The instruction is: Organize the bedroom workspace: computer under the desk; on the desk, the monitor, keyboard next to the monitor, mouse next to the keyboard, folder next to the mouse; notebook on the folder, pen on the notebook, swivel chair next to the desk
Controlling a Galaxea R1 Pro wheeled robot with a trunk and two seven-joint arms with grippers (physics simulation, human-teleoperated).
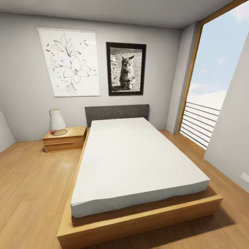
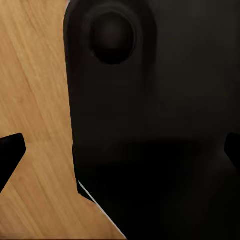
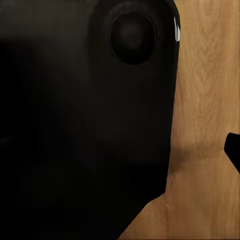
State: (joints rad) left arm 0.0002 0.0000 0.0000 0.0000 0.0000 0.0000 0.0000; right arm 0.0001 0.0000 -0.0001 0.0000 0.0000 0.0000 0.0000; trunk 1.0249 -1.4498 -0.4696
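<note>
I face a bedroom from the head view; the desk, swivel chair, monitor, keyboard, mouse, folder, notebook, pen and computer are out of view. My left gripper (image 2: 120,150) hangs over the wooden floor (image 2: 35,75) beside my own black body, its dark fingertips (image 2: 10,152) far apart at the picture's two sides, with nothing between them. My right gripper (image 3: 120,150) is also down by the black body. One dark fingertip (image 3: 233,150) shows at the edge over the floor, and it holds nothing.
A low wooden bed (image 1: 138,221) with a white mattress (image 1: 138,162) stands straight ahead. A light wooden nightstand (image 1: 65,138) with a lamp (image 1: 56,119) is at its left. A tall window (image 1: 214,86) is on the right. Wooden floor (image 1: 31,193) lies to the left.
</note>
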